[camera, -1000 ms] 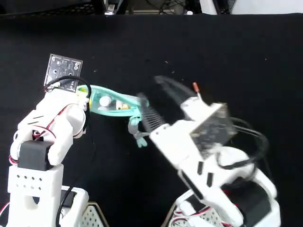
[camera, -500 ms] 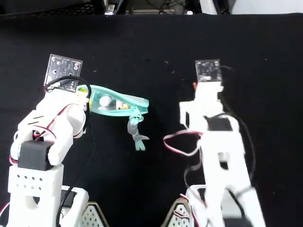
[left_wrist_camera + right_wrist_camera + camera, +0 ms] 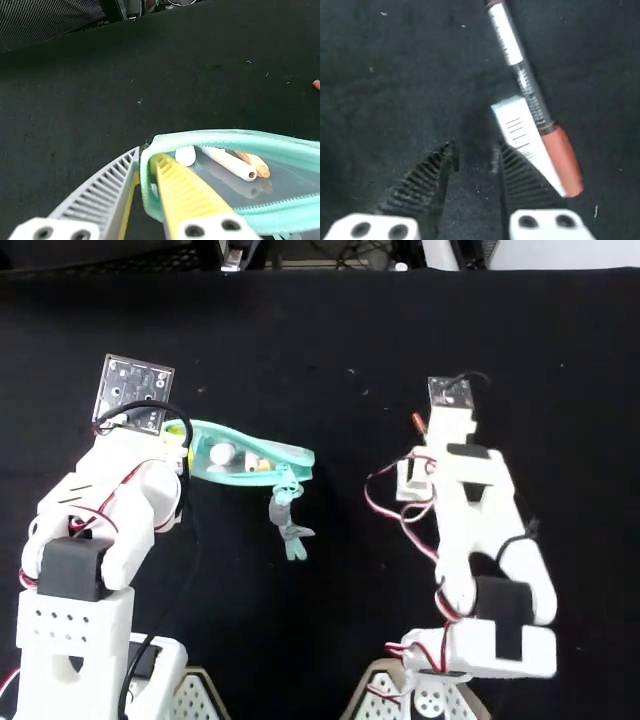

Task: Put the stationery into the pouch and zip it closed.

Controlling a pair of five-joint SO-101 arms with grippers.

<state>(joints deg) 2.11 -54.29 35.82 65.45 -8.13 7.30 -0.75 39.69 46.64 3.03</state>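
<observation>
Right wrist view: right claw (image 3: pixel 475 150) sits low over the table (image 3: pixel 395 75), fingers a little apart, nothing between them. The pen (image 3: pixel 520 75) lies flat on the table just off the outer side of one finger, not in the gap. Its long axis runs away from the claw on a slant, red-capped end nearest the fingers, plain end far out. A small white block (image 3: pixel 512 125) lies against the pen by that fingertip; what it is, cannot tell. High view: the pen's red end (image 3: pixel 415 423) peeks out beside the right arm, on the side facing the pouch (image 3: pixel 250 455), with bare table between pen and pouch. Left wrist view: left claw (image 3: pixel 147 155) is clamped on the pouch's (image 3: pixel 225 135) end rim, one finger inside and one outside. The mouth gapes, and white and wood-coloured sticks lie inside. Judgement: the right arm is the nearer and the free one. Its fingers close across the pen's length already, so a sideways shift to straddle the barrel looks like the need. The white block may get in the way.
</observation>
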